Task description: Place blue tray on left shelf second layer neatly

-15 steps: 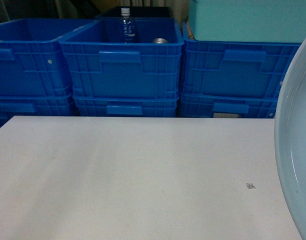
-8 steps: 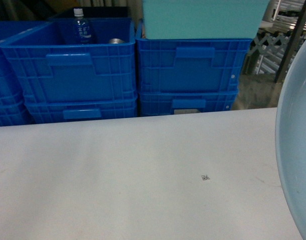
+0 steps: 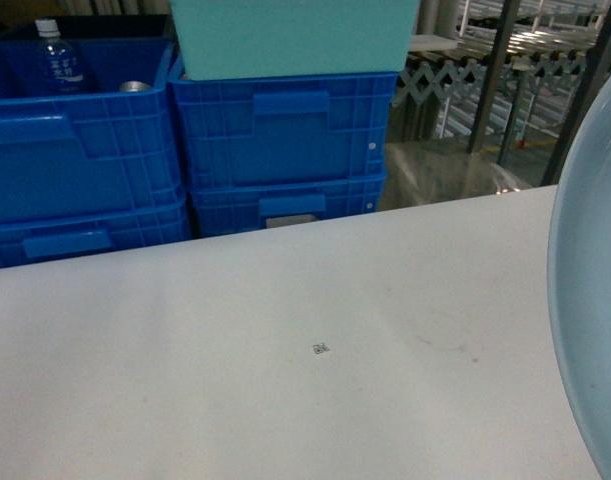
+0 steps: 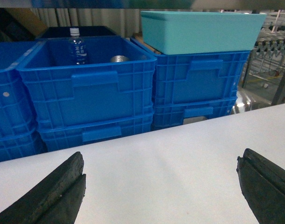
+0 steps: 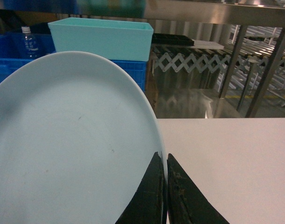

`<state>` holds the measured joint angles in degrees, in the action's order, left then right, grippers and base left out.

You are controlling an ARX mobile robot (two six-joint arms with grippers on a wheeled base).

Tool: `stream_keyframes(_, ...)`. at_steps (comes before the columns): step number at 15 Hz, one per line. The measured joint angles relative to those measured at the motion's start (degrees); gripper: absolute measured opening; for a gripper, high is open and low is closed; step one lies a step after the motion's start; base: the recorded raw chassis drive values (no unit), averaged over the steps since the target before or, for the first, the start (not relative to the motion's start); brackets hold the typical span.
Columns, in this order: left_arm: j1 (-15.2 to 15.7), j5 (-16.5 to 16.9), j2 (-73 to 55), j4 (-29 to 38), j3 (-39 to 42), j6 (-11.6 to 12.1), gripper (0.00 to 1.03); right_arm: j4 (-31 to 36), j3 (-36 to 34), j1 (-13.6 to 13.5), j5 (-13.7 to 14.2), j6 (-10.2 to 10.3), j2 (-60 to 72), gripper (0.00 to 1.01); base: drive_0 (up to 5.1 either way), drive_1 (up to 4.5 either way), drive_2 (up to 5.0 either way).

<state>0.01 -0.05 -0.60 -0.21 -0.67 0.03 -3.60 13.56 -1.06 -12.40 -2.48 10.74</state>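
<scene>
My right hand (image 5: 163, 186) pinches the rim of the blue tray (image 5: 72, 144), holding it up on edge at the right, above the white desk (image 3: 285, 350). My left hand (image 4: 161, 186) is wide open, holding nothing. Far right, maybe a steel rack (image 3: 515, 60).

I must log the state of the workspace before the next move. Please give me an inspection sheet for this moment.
Surface: white table, bare apart from a small printed mark.
Job's things: blue tray held on edge by right gripper; target shelf layer not identified.
Clutter: nothing seen.
Grippers: left gripper open, empty; right shut on the tray's rim.
Cables: nothing seen.
Surroundings: blue crates, turquoise box, water bottle, steel racks.
</scene>
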Motion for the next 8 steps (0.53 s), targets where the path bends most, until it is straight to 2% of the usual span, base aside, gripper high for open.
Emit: stream_keyframes(8,-0.02,0.00,0.00,0.00,0.00,-0.02,0.98,0.00,0.00,0.00,0.00,-0.02,-0.02,0.02,0.0,0.00,0.0)
